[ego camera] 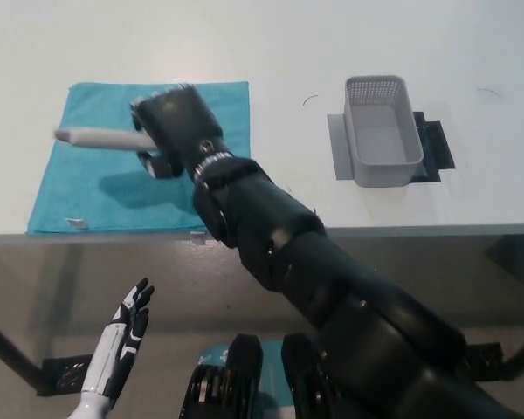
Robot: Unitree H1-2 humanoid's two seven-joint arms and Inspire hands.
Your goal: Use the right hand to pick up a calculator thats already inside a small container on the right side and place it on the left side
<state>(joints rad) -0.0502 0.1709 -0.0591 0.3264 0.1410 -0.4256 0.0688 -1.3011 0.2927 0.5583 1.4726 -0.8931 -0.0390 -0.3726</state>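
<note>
Calculator held above the blue cloth

The right hand [175, 129] grips the calculator [100, 138], seen edge-on as a grey bar, its keys hidden and its near end covered by the fingers. It hangs over the blue cloth [96, 196], well left of the grey basket [382, 131]. The left hand [122, 345] rests below the cloth, under the table edge [375, 230], fingers spread.
</note>
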